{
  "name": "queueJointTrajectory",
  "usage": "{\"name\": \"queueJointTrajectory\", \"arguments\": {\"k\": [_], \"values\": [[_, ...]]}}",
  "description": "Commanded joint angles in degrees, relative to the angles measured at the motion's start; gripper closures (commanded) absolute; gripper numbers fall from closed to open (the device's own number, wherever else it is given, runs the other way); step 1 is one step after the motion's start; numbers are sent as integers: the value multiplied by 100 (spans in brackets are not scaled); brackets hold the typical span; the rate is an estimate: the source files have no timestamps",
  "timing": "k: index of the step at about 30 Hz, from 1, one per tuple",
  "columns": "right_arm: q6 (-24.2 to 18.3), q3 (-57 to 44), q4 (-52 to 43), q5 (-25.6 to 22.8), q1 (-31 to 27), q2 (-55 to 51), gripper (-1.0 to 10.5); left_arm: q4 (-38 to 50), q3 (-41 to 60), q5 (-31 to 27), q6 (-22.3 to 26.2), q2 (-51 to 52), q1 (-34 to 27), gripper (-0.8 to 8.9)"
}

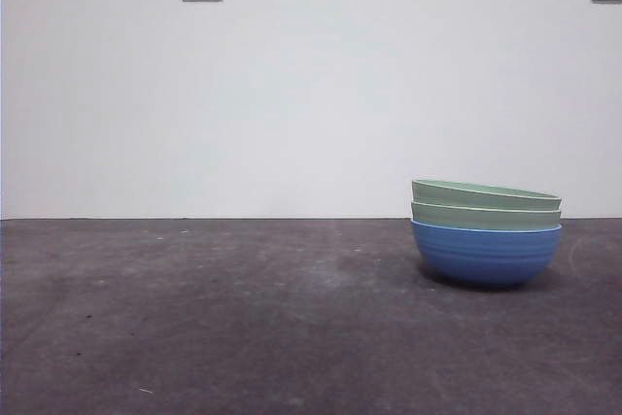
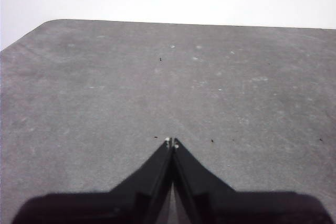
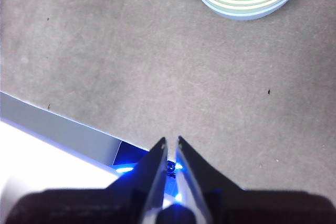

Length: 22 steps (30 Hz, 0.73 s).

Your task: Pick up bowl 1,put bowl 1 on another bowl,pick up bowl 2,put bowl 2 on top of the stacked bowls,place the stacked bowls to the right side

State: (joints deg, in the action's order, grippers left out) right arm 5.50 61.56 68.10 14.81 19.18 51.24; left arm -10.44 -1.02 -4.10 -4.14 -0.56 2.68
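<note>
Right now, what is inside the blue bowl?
Two pale green bowls sit nested in the blue bowl, one upon the other. The blue bowl's inner floor is covered, so unseen.

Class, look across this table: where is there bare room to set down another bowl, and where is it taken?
The table is bare from its left side up to the stacked bowls, and in front of them. Only the right side is taken, by the blue bowl holding two green ones. Neither gripper is near the stack.
</note>
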Motion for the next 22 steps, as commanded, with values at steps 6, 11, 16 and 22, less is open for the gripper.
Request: {"name": "queueJointTrajectory", "arguments": {"k": [6,11,16,22], "values": [[-470,-160,-1143,-605,-348,-417,915,17,81,-13,-37,22,-20,816],[-503,-957,-2892,247,-835,-1296,914,17,81,-13,-37,22,-20,816],[-555,-2293,-4393,-116,-1386,-2253,915,17,83,-13,-37,22,-20,816],[-520,-3963,-5855,-195,-1670,-3390,914,17,81,-15,-37,22,-20,816]]}}
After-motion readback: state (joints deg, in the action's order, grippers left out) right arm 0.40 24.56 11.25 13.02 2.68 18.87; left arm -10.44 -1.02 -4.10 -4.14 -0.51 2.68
